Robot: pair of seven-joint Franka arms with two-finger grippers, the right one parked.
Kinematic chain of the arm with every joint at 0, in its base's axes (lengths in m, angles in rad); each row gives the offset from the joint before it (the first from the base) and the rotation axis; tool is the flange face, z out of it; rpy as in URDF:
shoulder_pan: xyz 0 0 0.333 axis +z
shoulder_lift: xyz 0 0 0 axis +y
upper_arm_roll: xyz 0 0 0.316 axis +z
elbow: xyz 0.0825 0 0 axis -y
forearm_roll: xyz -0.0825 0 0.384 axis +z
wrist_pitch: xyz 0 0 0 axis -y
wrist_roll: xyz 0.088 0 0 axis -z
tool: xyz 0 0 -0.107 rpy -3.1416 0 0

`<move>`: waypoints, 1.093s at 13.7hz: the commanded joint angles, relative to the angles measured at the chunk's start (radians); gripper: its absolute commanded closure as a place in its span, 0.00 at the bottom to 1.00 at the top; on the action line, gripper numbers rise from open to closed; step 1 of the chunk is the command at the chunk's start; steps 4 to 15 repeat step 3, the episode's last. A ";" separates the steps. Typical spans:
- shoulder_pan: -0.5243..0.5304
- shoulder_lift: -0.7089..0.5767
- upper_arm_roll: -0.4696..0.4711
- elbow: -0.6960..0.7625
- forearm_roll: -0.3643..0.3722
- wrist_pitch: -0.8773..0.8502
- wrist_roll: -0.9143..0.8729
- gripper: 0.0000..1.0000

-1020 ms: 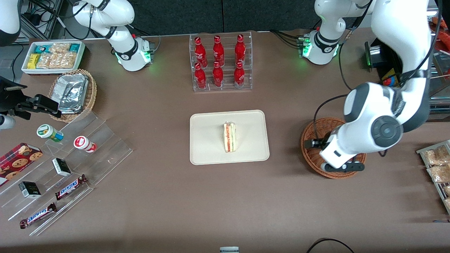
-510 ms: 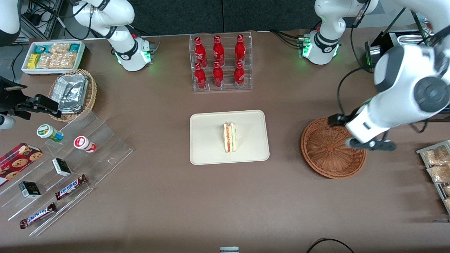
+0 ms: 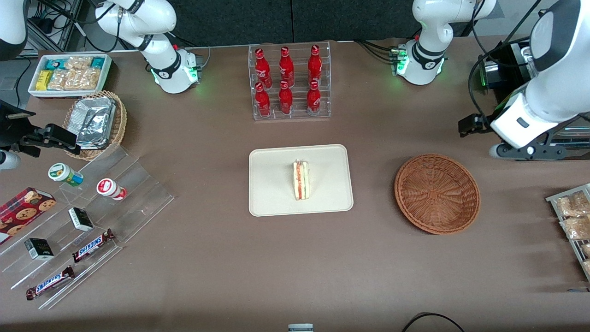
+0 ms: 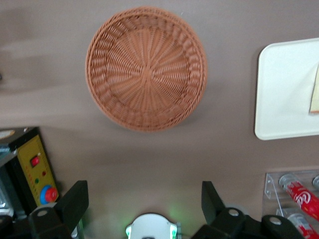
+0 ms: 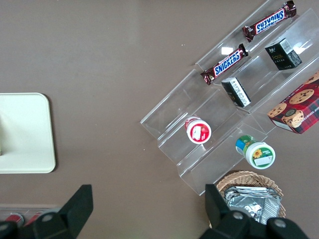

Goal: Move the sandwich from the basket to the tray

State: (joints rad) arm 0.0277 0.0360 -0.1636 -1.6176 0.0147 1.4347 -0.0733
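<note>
Triangular pale-bread sandwich (image 3: 301, 180) rests on cream rectangular tray (image 3: 272, 203); round reddish-brown wicker basket (image 3: 436, 193) empty. Claw (image 4: 144, 206) raised clear of basket, spread wide, holding nothing. Task appears complete.

Basket (image 3: 437, 193): woven wicker, rough. Tray (image 3: 272, 184): smooth matt. Table (image 3: 295, 258): matt brown. Bottle rack (image 3: 290, 83): clear plastic, glossy. Gripper (image 4: 144, 206) fingers (image 4: 75, 201): matt black, spread, raised high above table near basket.

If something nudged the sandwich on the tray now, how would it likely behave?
The sandwich stands on a narrow edge on the tray, so it would probably tip over rather than slide. Its pale bread and layered filling look soft, likely squashing or splaying under pressure. The pincer is open, raised away from the empty basket.
</note>
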 commanded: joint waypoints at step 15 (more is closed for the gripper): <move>0.005 -0.054 0.026 -0.012 -0.009 -0.059 0.015 0.00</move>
